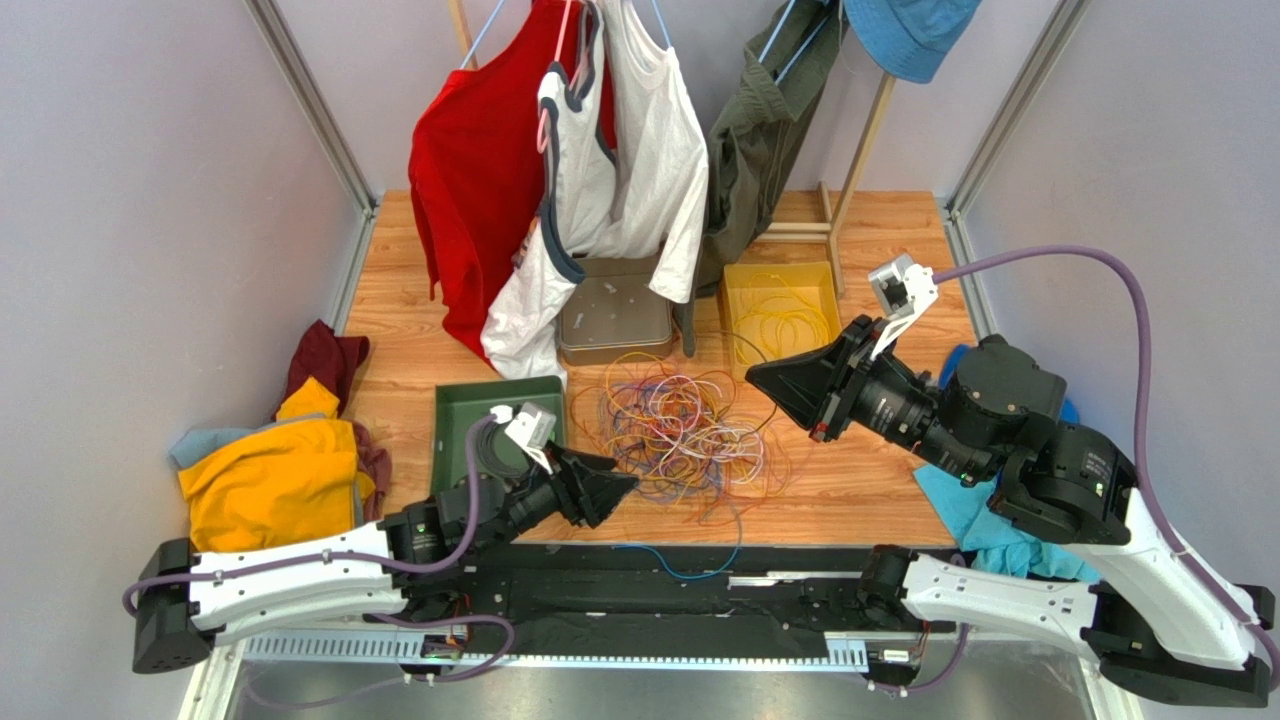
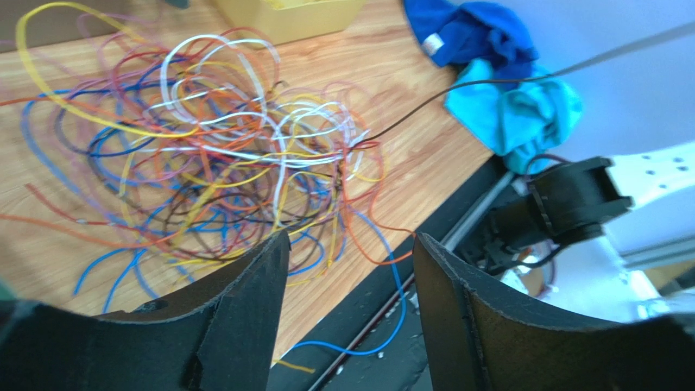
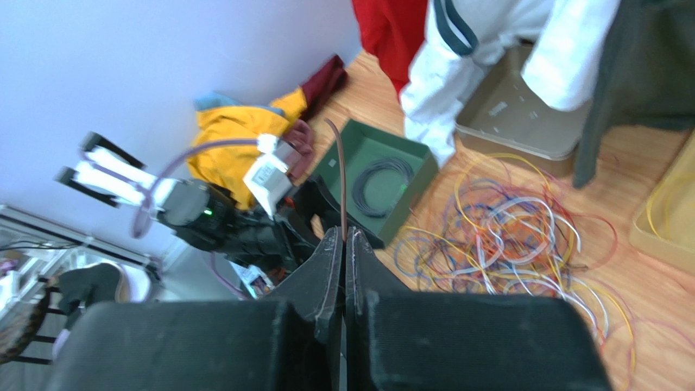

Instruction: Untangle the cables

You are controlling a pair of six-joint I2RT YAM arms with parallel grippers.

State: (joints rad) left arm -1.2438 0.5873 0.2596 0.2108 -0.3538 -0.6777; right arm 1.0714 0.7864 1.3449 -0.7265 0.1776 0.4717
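Dark brown wire [image 3: 340, 175] rises from the right gripper [image 3: 343, 238], its fingers clamped together on it; the step in hand seems to be drawing 1 strand out of the cables [image 1: 684, 428], a snarl at the middle of the top view; the left gripper [image 2: 351, 244] hangs at the snarl's lower left, jaws apart, empty; next, I judge, a release of the wire; only the left wrist view shows that wire taut toward upper right; the right wrist view and the top view show a coil [image 3: 383, 175] in the green tray [image 3: 359, 151]
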